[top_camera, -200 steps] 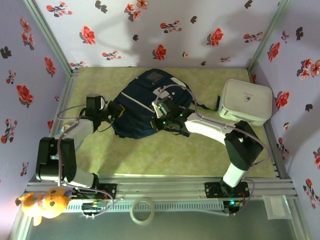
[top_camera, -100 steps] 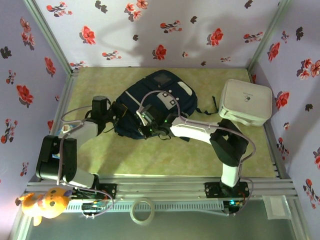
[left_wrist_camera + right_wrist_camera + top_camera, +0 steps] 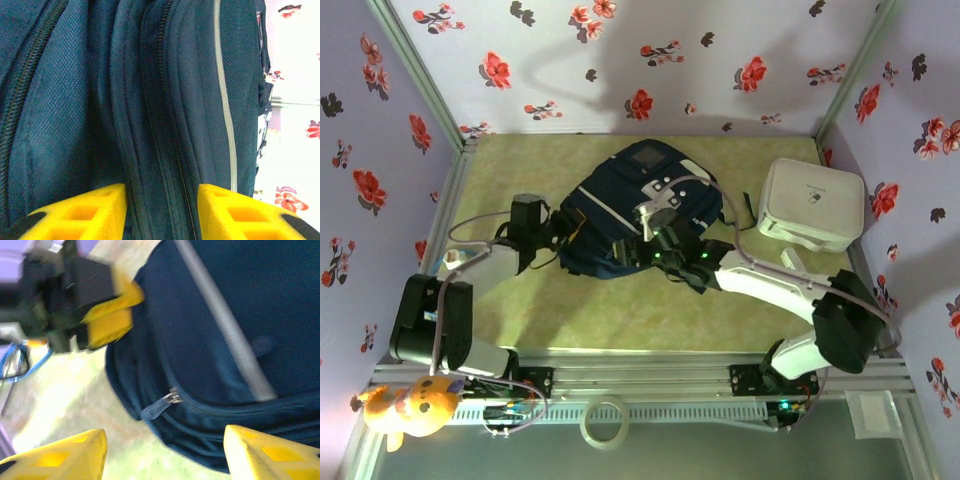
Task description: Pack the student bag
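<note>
Read from left to right.

**Left gripper** [image 3: 568, 234]: it lies at the left-hand edge of the student bag [image 3: 645, 195]. In the left wrist view its yellow fingers [image 3: 85, 215] stand apart, astride a zippered ridge of navy fabric. The view is too close to tell whether the pads press that ridge or merely flank it, so treat the grip as unconfirmed.

**The student bag:** it lies flat on the green table [image 3: 620, 320], near the middle and towards the back. Its patched front faces up, and both arms meet it along its near-left side. Judge it soft and limp. The cloth should fold, sag and slide over itself, and a pinch on a flat panel would probably lift only a pleat. It looks bulky rather than heavy, and the fabric is not fragile. Take hold where the material is doubled, which means the seam ridges beside the zips, the dark straps or the zipper pull [image 3: 162, 405]. The pull is small and would need a fine closure. Keep off the grey stripe [image 3: 225, 325], which offers no edge to grasp.

**Right gripper** [image 3: 165, 440]: the jaws are spread wide and hold nothing. They hover just off the bag's rounded lower corner, with the zipper pull ahead of them. The left arm's yellow finger shows beyond, against the same edge.

**White box** [image 3: 812, 205]: it stands to the right, well apart from the bag, with its lid down.
</note>
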`<state>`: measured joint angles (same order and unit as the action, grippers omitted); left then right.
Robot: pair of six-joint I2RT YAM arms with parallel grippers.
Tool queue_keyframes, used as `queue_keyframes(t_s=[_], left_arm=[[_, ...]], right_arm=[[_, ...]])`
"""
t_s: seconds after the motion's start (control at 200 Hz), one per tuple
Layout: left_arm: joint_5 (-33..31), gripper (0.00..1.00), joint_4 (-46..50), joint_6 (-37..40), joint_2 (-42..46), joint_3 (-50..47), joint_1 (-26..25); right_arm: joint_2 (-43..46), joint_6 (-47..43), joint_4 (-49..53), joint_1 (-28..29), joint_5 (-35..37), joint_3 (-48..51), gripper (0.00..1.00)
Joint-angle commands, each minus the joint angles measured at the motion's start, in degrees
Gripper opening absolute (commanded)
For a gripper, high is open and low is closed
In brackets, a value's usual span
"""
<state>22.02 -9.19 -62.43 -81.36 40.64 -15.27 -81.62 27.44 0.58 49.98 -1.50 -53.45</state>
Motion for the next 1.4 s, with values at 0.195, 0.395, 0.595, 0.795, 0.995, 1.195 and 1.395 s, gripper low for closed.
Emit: queue_keyframes(t_s=[0.195,0.395,0.595,0.795,0.995,1.195,1.395], left_arm=[[-5.75,0.57,18.09,19.15,12.05,3.14,-2.13],[-5.73,0.6,22.63,31.64,15.36,5.66,-7.77],[-5.76,0.58,24.68,39.91,12.31,8.39,-13.86],[-6.14,0.49,28.64,45.15,5.59,12.57,-18.07],[-8.43,0.4,32.53,48.33,-0.02,16.07,-20.59],[-9.43,0.33,36.17,47.97,-4.35,19.15,-20.59],[-9.32,0.29,36.91,48.09,-6.21,19.75,-20.59]], right_arm=[[-0.4,17.25,-4.47,-5.6,1.08,2.06,0.67],[-2.2,27.08,-4.74,-8.3,0.43,1.16,0.7],[-4.06,32.02,-5.87,-9.27,-0.26,1.18,0.7],[-4.88,32.82,-5.96,-9.68,-0.68,1.21,0.7],[-5.59,33.29,-6.03,-9.9,-1.13,0.98,0.7],[-6.29,33.51,-6.2,-10.07,-1.64,0.92,0.7],[-6.77,33.55,-6.47,-10.25,-2.28,0.63,0.7]])
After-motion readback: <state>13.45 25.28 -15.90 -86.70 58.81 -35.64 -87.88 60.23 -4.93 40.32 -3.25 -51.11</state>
